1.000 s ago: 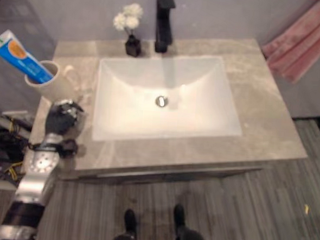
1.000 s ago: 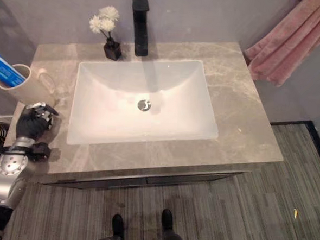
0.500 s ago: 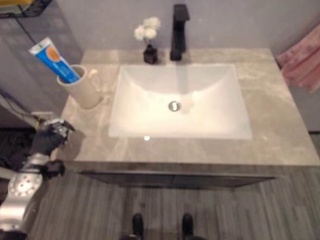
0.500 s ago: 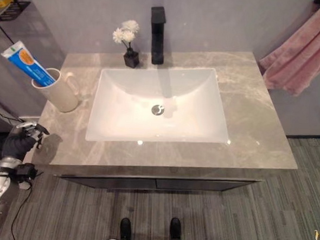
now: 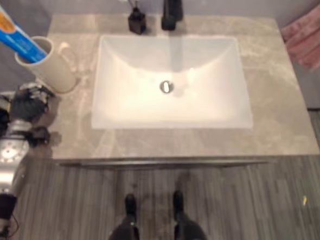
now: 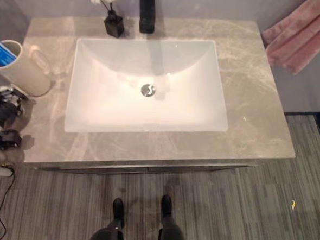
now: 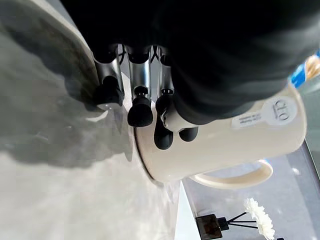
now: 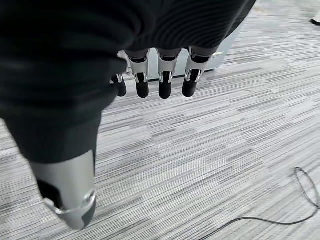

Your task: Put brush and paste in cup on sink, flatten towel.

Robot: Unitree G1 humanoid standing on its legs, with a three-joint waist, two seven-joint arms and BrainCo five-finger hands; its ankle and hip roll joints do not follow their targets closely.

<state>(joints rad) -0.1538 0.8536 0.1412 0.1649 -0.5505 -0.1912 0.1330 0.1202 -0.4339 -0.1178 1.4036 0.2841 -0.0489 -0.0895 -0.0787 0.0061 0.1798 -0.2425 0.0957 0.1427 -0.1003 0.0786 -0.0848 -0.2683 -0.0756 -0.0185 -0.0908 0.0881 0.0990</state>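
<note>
A cream cup stands on the grey counter at the sink's left. A blue toothpaste tube leans out of the cup toward the left. My left hand hovers at the counter's left edge just in front of the cup; its relaxed fingers hold nothing, with the cup right behind them. A pink towel hangs bunched on the wall at the far right. My right hand hangs over the striped floor, fingers straight and empty.
The white basin fills the counter's middle, with a black tap behind it. A small black vase of white flowers stands left of the tap. Bare counter lies to the basin's right.
The camera has moved, so the whole scene has shifted. My left hand has drawn closer to the cup than half a second ago. Cup, paste and towel stay as they were.
</note>
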